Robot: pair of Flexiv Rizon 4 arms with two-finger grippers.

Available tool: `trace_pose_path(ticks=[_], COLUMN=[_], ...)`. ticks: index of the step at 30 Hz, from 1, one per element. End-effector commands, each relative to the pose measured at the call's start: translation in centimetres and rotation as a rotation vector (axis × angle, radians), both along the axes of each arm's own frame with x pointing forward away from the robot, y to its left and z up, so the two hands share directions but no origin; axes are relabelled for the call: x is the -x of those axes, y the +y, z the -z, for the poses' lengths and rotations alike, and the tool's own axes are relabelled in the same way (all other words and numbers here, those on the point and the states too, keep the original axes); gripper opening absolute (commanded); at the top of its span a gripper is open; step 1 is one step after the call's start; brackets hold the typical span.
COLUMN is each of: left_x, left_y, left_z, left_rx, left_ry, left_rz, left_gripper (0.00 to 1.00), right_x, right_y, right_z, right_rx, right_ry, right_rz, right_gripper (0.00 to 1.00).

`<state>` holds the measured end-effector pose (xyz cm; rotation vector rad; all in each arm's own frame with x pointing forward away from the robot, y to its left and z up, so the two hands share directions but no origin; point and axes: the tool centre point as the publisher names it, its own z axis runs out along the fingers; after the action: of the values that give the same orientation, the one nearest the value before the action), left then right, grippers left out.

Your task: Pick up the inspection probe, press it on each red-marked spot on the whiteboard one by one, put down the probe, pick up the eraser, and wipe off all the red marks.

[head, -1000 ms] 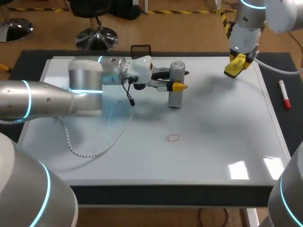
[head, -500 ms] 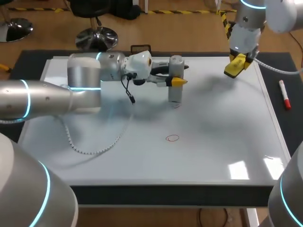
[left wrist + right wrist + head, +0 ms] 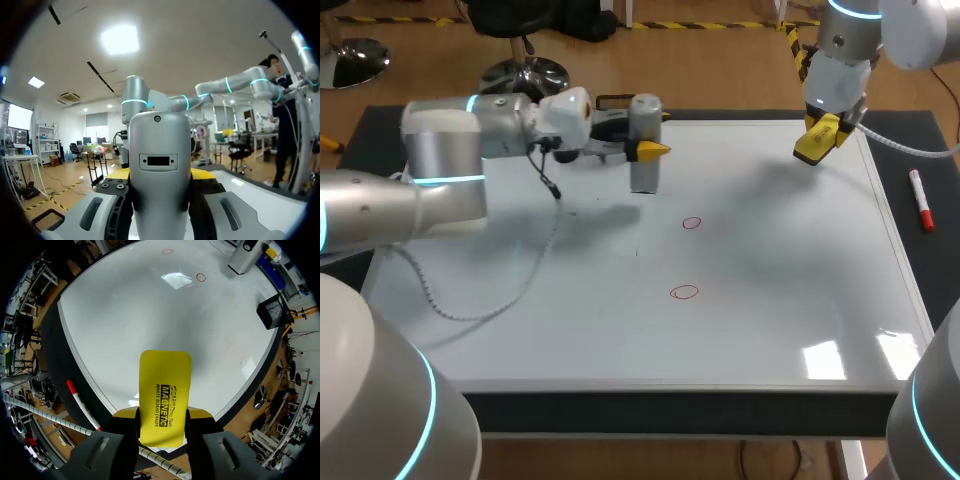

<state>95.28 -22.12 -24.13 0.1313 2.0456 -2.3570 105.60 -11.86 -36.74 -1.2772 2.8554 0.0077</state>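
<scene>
Probe held far-middle, eraser held far-right.
Head view: left gripper (image 3: 645, 145) pinches the upright probe (image 3: 645, 178) over the whiteboard (image 3: 770, 280) near a black basket (image 3: 617, 103); red circles (image 3: 692, 222) (image 3: 685, 292) lie mid-board; right gripper (image 3: 823, 133) clamps the eraser (image 3: 808, 150); a marker (image 3: 921, 212) lies off-board right. Left wrist view: the probe blocks the board. Right wrist view: the eraser sits between the fingers.

Bench (image 3: 670, 412): dark matte top, showing as a border on every side of the whiteboard (image 3: 770, 300) it carries. Light: two bright rectangular glare patches (image 3: 825, 358) near the front right corner; soft grey shadows toward the rear.
</scene>
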Motion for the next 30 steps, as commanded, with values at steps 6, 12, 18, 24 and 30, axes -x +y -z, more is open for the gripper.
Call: trace_pose_path(ticks=[6, 12, 18, 24, 30], left_x=[-0.6, -1.9, -3.0, -3.7, -3.9], left_y=[5.3, 8.0, 10.6, 12.5, 13.5], left_z=[-0.9, -1.1, -0.8, -0.2, 0.7], left_rx=[-0.033, -0.036, -0.042, -0.039, -0.047], left_ry=[0.025, 0.016, 0.041, 0.064, 0.087], left_rz=[-0.174, -0.251, -0.302, -0.347, -0.387], left_gripper=[0.0, 0.0, 0.0, 0.0, 0.0], right_x=[-0.1, -0.1, -0.1, -0.1, -0.1], right_y=[0.0, 0.0, 0.0, 0.0, 0.0], right_z=[-0.1, -0.1, -0.1, -0.1, -0.1], right_rx=[0.005, 0.005, 0.005, 0.005, 0.005], right_ry=[0.002, 0.002, 0.002, 0.002, 0.002], right_rz=[-0.002, -0.002, -0.002, -0.002, -0.002], right_gripper=[0.0, 0.0, 0.0, 0.0, 0.0])
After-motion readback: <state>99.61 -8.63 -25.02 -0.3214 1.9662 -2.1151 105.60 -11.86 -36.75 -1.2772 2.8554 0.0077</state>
